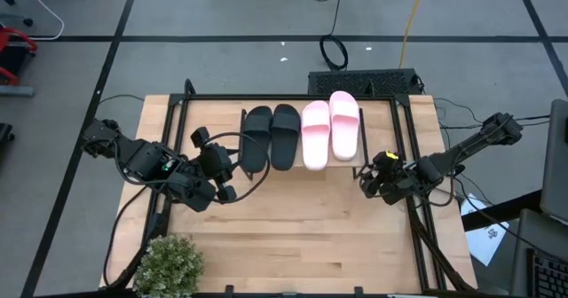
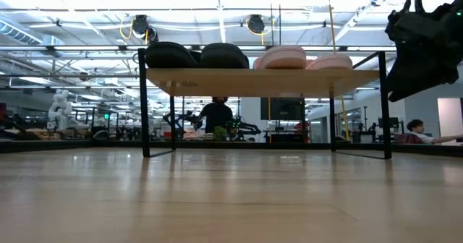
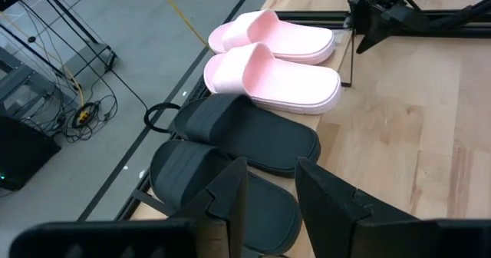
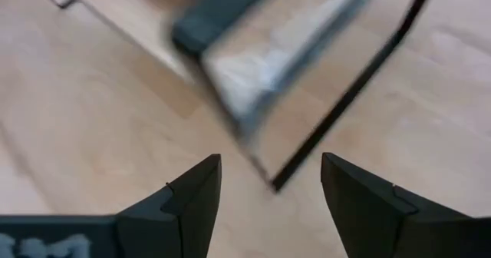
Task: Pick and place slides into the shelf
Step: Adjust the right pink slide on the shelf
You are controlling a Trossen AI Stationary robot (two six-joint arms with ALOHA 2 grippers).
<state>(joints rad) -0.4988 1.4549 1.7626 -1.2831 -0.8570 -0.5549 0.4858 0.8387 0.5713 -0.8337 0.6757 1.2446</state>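
All four slides on shelf, upper centre. Left gripper and right gripper parted, empty. Risk: retreating right gripper clips shelf leg, topples pink pair.

We see a grey floor with dark seam lines, a yellow cable and a black cable loop trailing across it. Bright ceiling light strips overhead. A seated person works at distant benches; potted plant at the table edge.
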